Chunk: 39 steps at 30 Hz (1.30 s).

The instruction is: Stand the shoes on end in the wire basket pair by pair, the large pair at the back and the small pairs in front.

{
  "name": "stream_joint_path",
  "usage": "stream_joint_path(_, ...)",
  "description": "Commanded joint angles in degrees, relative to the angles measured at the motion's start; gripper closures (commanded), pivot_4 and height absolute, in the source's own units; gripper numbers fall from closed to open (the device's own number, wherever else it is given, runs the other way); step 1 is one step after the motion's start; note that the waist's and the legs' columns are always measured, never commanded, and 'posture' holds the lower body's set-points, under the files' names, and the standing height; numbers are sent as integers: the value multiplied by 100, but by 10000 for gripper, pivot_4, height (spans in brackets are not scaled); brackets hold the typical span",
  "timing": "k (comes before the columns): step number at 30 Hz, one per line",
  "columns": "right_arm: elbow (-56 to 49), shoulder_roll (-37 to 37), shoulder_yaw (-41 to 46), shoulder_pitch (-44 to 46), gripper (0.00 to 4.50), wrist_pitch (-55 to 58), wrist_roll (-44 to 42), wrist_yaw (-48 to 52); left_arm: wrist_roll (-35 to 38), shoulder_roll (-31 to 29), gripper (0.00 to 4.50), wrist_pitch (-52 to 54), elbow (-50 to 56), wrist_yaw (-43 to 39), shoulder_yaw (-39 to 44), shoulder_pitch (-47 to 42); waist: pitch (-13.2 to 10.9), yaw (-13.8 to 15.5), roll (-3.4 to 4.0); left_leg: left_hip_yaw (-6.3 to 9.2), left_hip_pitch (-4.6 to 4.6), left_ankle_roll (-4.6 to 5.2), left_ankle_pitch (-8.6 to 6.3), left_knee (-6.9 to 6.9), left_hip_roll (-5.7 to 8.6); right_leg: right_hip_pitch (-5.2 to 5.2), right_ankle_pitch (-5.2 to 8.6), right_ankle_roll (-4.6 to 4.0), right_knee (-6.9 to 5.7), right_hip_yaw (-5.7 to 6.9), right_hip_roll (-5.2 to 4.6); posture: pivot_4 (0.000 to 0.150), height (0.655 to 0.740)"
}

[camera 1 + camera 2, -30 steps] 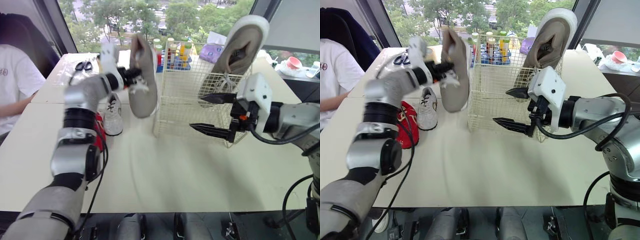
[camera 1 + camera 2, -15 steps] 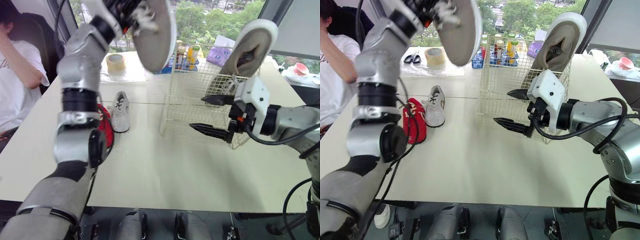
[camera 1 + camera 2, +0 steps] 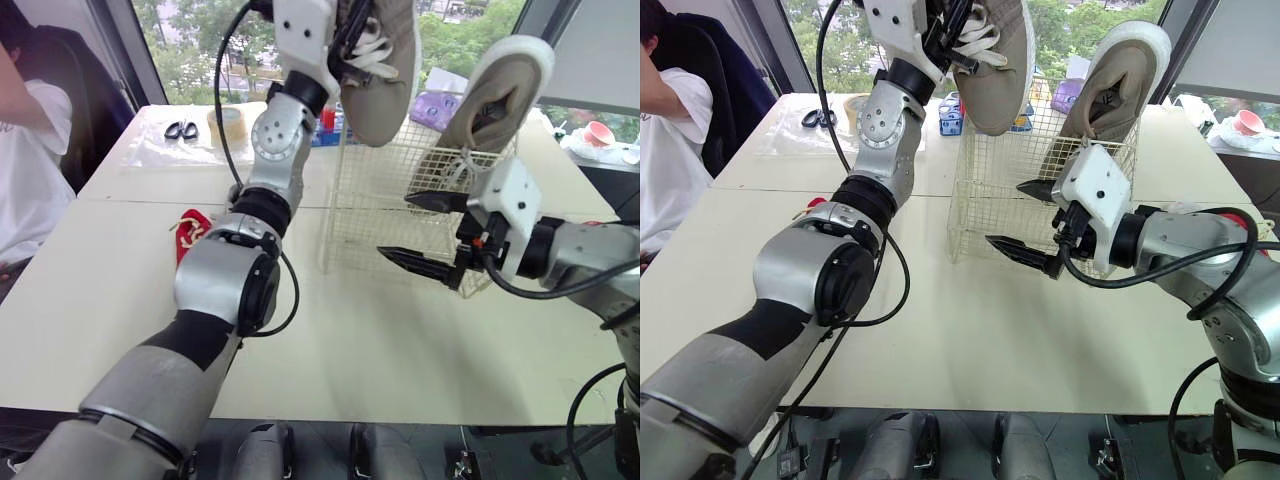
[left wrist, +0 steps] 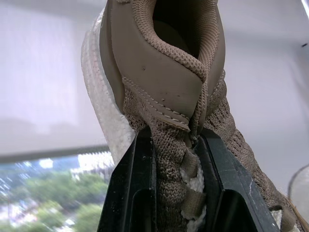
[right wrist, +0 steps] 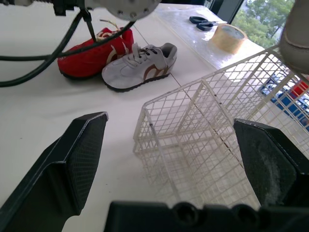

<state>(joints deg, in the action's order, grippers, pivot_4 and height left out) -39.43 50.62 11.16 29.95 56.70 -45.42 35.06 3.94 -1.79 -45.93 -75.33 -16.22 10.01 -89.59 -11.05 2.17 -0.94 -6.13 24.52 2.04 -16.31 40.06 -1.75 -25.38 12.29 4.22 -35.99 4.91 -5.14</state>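
The table point(image 3: 330, 340) bore the wire basket point(image 3: 380, 215) toward the robot's right. One large tan shoe point(image 3: 495, 95) stood on end at the basket's back right, rising well above the rim. Its mate point(image 3: 380, 70) hung high over the basket's left side, toe pointing down, in the left gripper point(image 4: 176, 145), whose fingers were clamped on the tongue and laces. The right gripper point(image 3: 393, 228) hovered just before the basket's near wall, fingers spread wide and holding nothing.

To do this step well, the mate should probably descend straight, toe first, into the back left beside its partner (clearing the rim wires, which could snag the laces), with release only once the toe seats. The free gripper could steady the basket. The small red shoe point(image 5: 91, 53) and grey shoe point(image 5: 137, 67) lay side by side on the table, left of the basket.
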Motion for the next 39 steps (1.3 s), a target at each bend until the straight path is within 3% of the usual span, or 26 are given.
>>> stream_joint_path(1,-252,-55,222,3,0,19,-202,-215,-150,-58,39882,-331,155,421,37,-566,0,0,0,0,1,1,-1,1,0,0,0,0,1,0,-1,1500,7400)
stream_joint_path(12,-297,-304,-190,-158,0,-101,-181,-517,-1214,-186,39882,-876,20,1398,-511,-557,0,9,0,-1,1,6,-4,2,3,2,0,0,0,0,-3,1500,7400)
stream_joint_path(24,-558,-214,-175,-137,0,164,-447,-841,-2487,-124,39882,25,-252,2735,-1401,-64,5,-1,0,0,-3,8,-4,2,1,6,0,0,-2,0,-2,1500,7400)
stream_joint_path(32,27,687,-935,-70,0,-240,667,-244,-2038,-107,39882,-21,-199,2365,-989,-79,6,-7,0,0,-7,8,-5,5,0,8,0,-1,-3,0,-5,1500,7400)
stream_joint_path(39,1264,878,-1631,505,0,-1051,1506,857,-762,40,39882,-254,-43,983,15,-217,5,-17,2,-4,-5,6,-4,5,0,2,0,0,-7,0,-3,1500,7400)
